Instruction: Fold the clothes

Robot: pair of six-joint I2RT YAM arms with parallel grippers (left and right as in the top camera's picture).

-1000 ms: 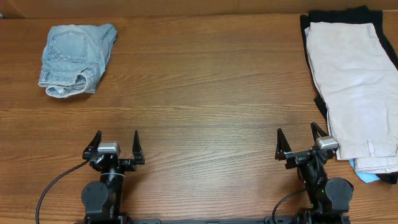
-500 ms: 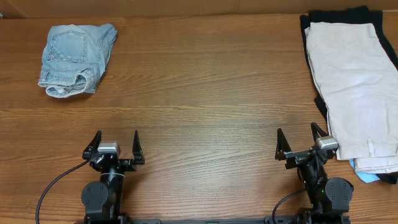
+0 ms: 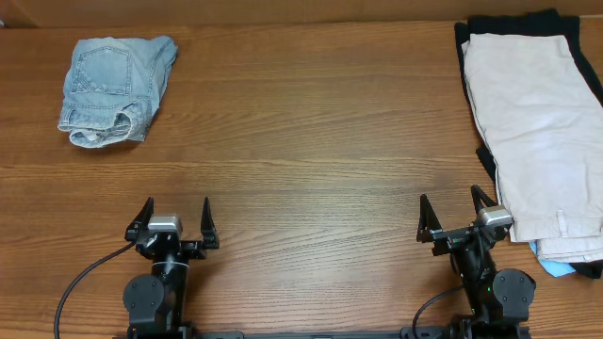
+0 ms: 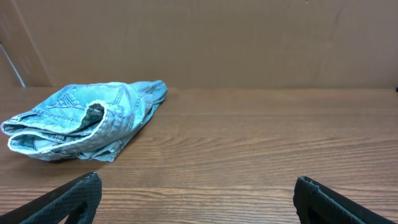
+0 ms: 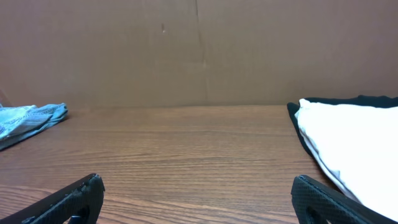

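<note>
We see the clothes pile [image 3: 532, 132] cut off at the right edge, lower layers mostly hidden. It lies just beside our right gripper [image 3: 449, 198]; the folded denim [image 3: 111, 87] sits far from our left gripper [image 3: 176, 205]. Both grippers' fingers stand apart.

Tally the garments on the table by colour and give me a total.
Blue denim: 1, the folded denim garment at far left.
Cream: 1, the cream garment on top of the right pile.
Black: 1, the black garment under it.
Light blue: 1, the light blue piece, only an edge showing.
Total: 4 visible.
</note>
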